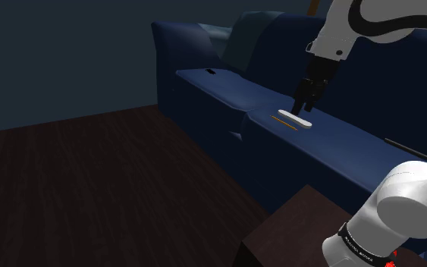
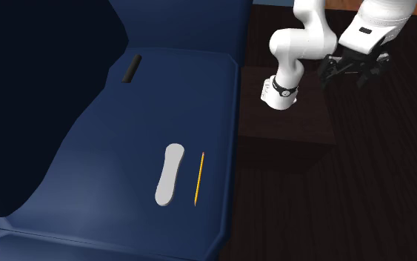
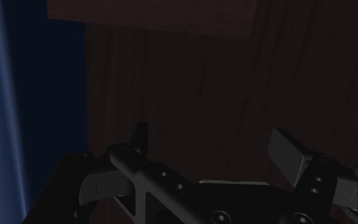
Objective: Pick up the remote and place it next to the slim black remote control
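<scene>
Fingers (image 3: 290, 153) apart; arm band (image 1: 363, 241) print illegible

Arm (image 2: 303, 41): cut by the second exterior view's top edge. Sofa (image 2: 110, 148): cut at its left and bottom edges. Slim black remote (image 2: 131, 68): detail too small to tell.

Dim, murky renders (wrist view darkest); the white arm (image 2: 303, 37) catches most light.

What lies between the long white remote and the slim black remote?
Only bare blue sofa seat separates white remote and black remote, per the second exterior view.
</scene>
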